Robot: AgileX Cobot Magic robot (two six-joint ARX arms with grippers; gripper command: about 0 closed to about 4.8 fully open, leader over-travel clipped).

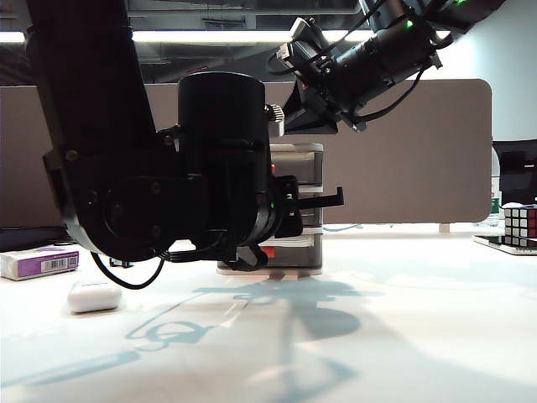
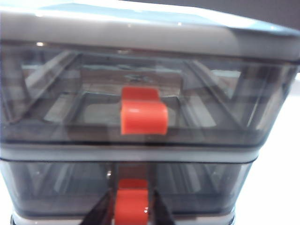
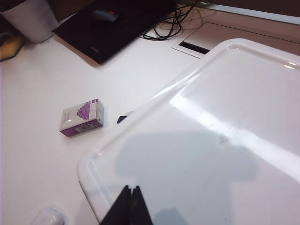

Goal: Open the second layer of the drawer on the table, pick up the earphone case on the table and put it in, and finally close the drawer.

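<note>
The drawer (image 2: pixel 140 33) fills the left wrist view, its white frame above smoky grey trays. The top tray's orange handle (image 2: pixel 144 115) is free. Below it, the second layer (image 2: pixel 61 187) looks pushed in, and my left gripper (image 2: pixel 131 200) is shut on its orange handle (image 2: pixel 131 211), one dark finger against each side. My right gripper (image 3: pixel 132 188) is shut, its tips over the unit's white top (image 3: pixel 225 117). The earphone case (image 1: pixel 94 295) lies on the table (image 1: pixel 403 319) at the left, away from both grippers. In the exterior view the left arm (image 1: pixel 168 185) hides most of the drawer (image 1: pixel 304 164).
A purple-and-white box (image 1: pixel 39 262) lies behind the earphone case at the far left. A small black clip (image 3: pixel 123 118) sits beside the drawer unit. A Rubik's cube (image 1: pixel 520 225) stands at the far right. A brown divider panel (image 1: pixel 411 159) backs the table.
</note>
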